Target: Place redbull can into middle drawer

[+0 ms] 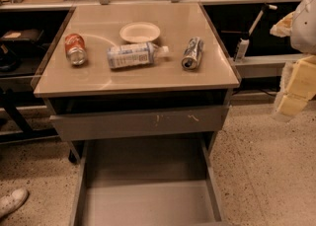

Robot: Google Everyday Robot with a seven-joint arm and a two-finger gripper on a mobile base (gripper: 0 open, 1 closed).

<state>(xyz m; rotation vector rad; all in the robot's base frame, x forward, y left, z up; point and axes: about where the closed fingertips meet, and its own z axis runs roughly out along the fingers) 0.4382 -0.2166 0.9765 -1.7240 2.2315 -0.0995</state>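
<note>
The redbull can (192,53) is slim, silver and blue. It lies on its side on the right part of the cabinet top (197,77), one shiny end facing me. The middle drawer (148,203) is pulled far out below, a long grey tray with low side walls and a bare floor. My gripper (292,96) hangs at the right edge of the view, beyond the cabinet's right side and higher than the can. It holds nothing that I can see and is well apart from the can.
An orange-red soda can (75,49) lies at the left of the top and a white-labelled plastic bottle (133,55) lies in the middle. A white bowl (139,32) stands behind them. The scratched drawer front (140,121) sits slightly out above the open drawer. A shoe (11,202) is on the floor at the left.
</note>
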